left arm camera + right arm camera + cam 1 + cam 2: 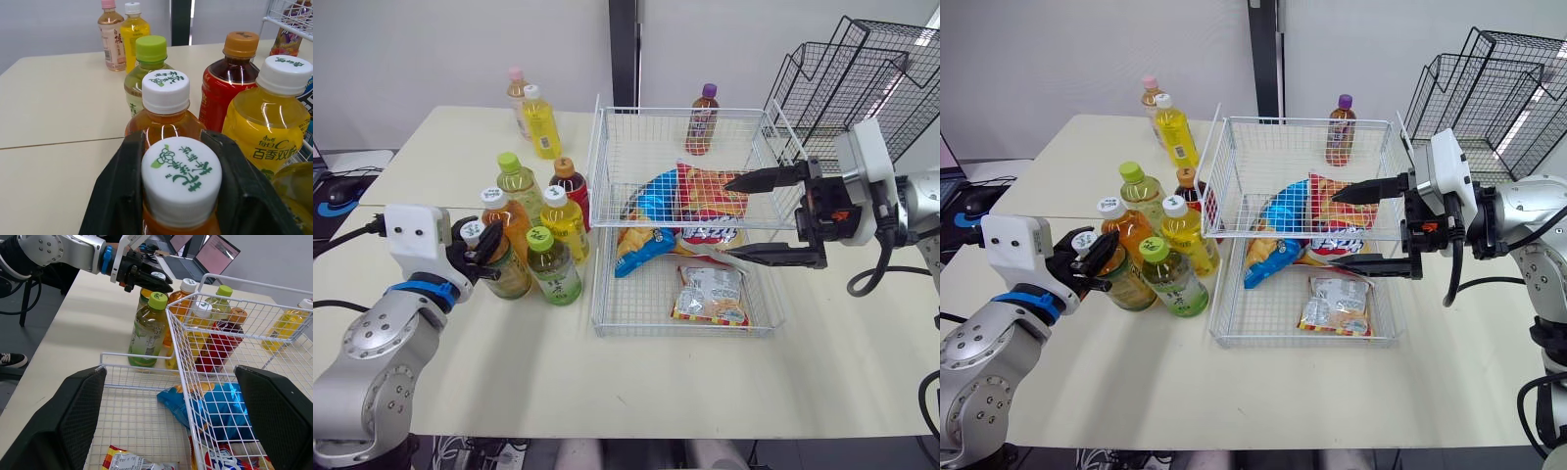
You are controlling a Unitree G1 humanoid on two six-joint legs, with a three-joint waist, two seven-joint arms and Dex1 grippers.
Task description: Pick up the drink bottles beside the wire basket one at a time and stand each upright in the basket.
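A white wire basket (680, 110) sits mid-table with snack bags (685, 211) inside. Left of it stands a cluster of several drink bottles, among them a green tea bottle (551, 266) and a yellow one (565, 223). My left gripper (480, 245) is at the cluster's front-left corner, shut on the neck of a white-capped amber tea bottle (181, 178), which stands upright on the table. My right gripper (724, 217) hangs open over the basket's right side, holding nothing. A purple-capped bottle (702, 119) stands upright at the basket's far end; whether inside or behind the mesh I cannot tell.
Two more bottles, one pink-capped (517, 90) and one yellow (541, 125), stand at the back left of the table (656, 392). A black wire rack (862, 78) rises at the back right. A cable runs off the table's left edge.
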